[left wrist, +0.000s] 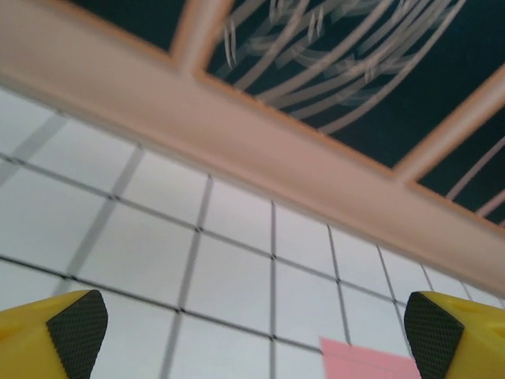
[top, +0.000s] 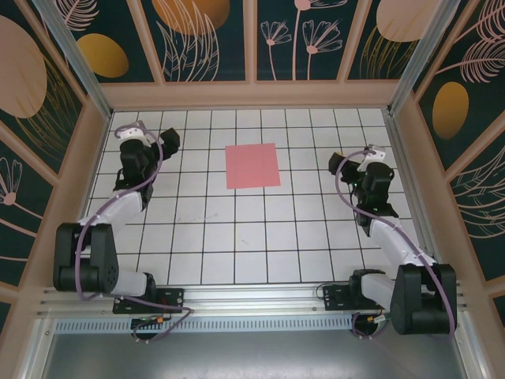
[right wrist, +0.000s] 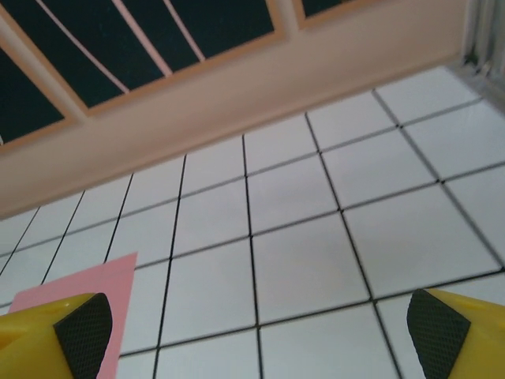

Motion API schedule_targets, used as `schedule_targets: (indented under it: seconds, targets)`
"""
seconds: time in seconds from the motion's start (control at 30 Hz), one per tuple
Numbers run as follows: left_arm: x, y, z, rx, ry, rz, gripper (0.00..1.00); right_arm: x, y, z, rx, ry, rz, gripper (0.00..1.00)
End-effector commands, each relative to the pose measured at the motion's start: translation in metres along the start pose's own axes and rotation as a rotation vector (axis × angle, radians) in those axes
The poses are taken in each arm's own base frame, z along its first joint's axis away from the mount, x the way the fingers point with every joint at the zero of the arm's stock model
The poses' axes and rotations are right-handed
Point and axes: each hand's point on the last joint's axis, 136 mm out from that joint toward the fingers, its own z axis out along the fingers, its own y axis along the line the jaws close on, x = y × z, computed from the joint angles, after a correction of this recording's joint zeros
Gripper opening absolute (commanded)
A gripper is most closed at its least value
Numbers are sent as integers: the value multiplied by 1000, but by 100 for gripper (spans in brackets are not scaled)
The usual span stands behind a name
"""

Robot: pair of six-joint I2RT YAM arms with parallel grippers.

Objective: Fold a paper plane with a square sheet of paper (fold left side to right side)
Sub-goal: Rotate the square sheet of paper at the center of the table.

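Observation:
The square sheet of paper (top: 252, 166) lies flat and unfolded on the white grid table (top: 237, 237), salmon-pink, toward the far middle. A corner of it shows at the bottom right of the left wrist view (left wrist: 363, 362) and at the lower left of the right wrist view (right wrist: 87, 284). My left gripper (top: 168, 140) hangs open to the left of the sheet, its yellow fingers (left wrist: 59, 332) wide apart with nothing between them. My right gripper (top: 339, 163) hangs open to the right of the sheet, its fingers (right wrist: 450, 332) also spread and empty. Neither touches the paper.
Wooden-framed walls with dark floral panels (top: 252, 39) enclose the table on the far, left and right sides. A wooden rail (left wrist: 260, 150) runs along the far edge. The arm bases (top: 142, 288) sit at the near edge on a metal strip.

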Motion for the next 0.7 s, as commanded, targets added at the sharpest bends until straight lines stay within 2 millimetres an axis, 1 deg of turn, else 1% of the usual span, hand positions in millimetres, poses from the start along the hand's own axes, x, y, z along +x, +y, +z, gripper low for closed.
schedule_targets:
  seconds: [0.0,0.07,0.13,0.2,0.27,0.37,0.47,0.53,0.67]
  targets:
    - [66,-31,14,61,289,-104,99,30,10,-3,18,141,64,99]
    - [82,-50,25,54,350,-38,98,34,16,-3,18,156,48,99]
    - [89,-72,39,84,379,-10,98,39,21,-2,16,170,41,99]
    - [103,-88,53,84,405,39,99,42,24,-1,11,181,43,99]
    - [112,-101,67,82,423,89,99,43,22,0,28,179,44,99]
    - [126,-114,89,63,451,135,99,46,24,0,27,187,43,99]
    - [149,-122,107,13,504,224,98,47,23,0,38,190,44,99]
    - [164,-123,115,-23,539,271,99,48,22,0,45,197,41,99]
    - [182,-121,127,-79,587,299,99,50,21,0,54,204,39,99]
